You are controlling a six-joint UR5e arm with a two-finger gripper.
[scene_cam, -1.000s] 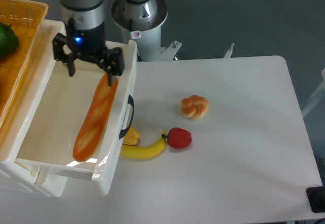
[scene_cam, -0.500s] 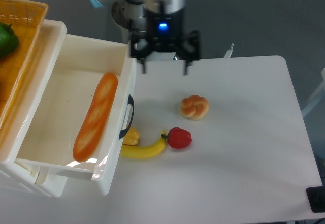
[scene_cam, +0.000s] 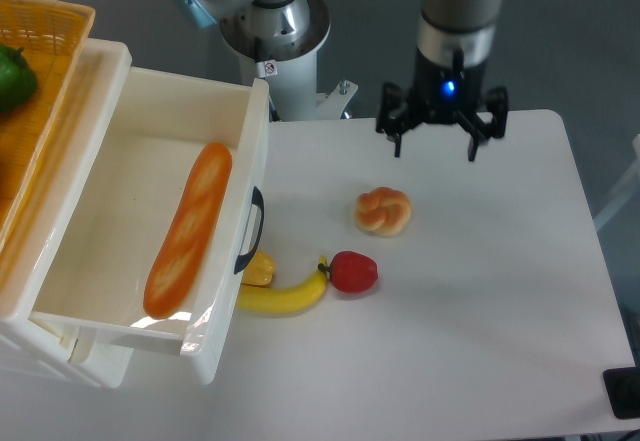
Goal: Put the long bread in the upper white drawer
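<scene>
The long bread (scene_cam: pixel 188 229), a smooth orange-brown loaf, lies lengthwise inside the upper white drawer (scene_cam: pixel 120 176), which stands pulled open at the left with its dark curved handle facing the table. My gripper (scene_cam: pixel 435 148) is open and empty. It hangs over the back of the table, far to the right of the drawer, above and behind the round knotted bun (scene_cam: pixel 384 210).
A yellow banana (scene_cam: pixel 285 296), a red pepper (scene_cam: pixel 352 271) and a small yellow piece (scene_cam: pixel 259 269) lie beside the drawer front. An orange wicker basket (scene_cam: pixel 35 101) with a green fruit (scene_cam: pixel 14 77) sits at the far left. A smaller white drawer edge (scene_cam: pixel 70 349) shows beneath. The robot base (scene_cam: pixel 275 31) stands behind.
The gripper let go of the long bread in the drawer, then swung right across the table's back edge. The bread lies still in the drawer.
</scene>
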